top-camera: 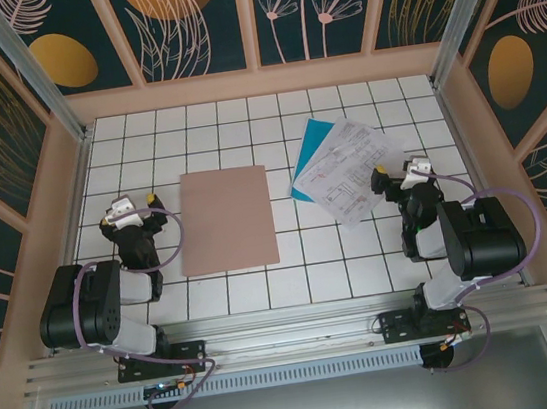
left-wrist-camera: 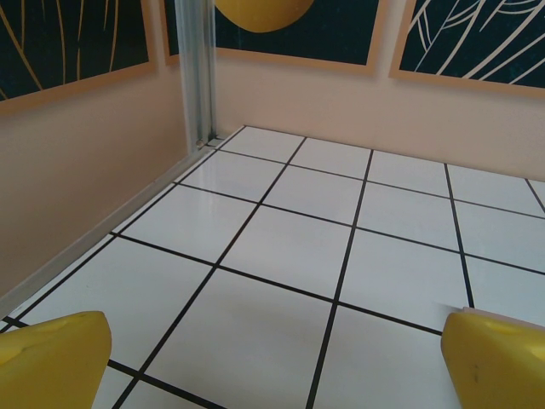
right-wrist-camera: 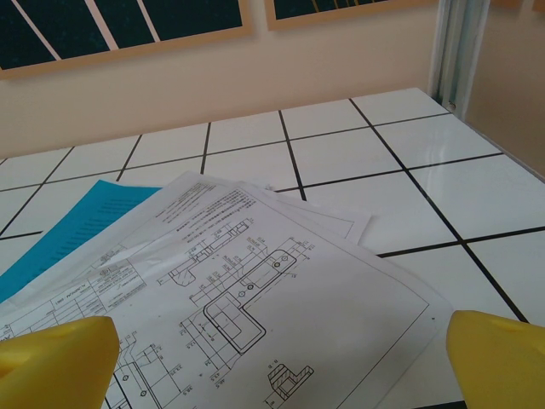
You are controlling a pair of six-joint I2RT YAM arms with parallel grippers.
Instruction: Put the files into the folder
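The folder (top-camera: 225, 219), a flat pinkish-brown card, lies shut on the tiled table left of centre. The files (top-camera: 344, 167) sit fanned out right of centre: white sheets printed with line drawings (right-wrist-camera: 255, 290) over a teal sheet (right-wrist-camera: 77, 230). My left gripper (top-camera: 132, 205) hovers just left of the folder, open, with bare tiles between its yellow fingertips (left-wrist-camera: 51, 358). My right gripper (top-camera: 400, 173) hovers at the near right edge of the files, open, its yellow fingertips (right-wrist-camera: 498, 354) spread over the top sheet without gripping it.
Low beige walls with patterned panels ring the table (top-camera: 293, 273). A metal post (left-wrist-camera: 197, 68) stands in the far left corner, another post (right-wrist-camera: 460, 47) in the far right. Bare tiles lie between folder and files.
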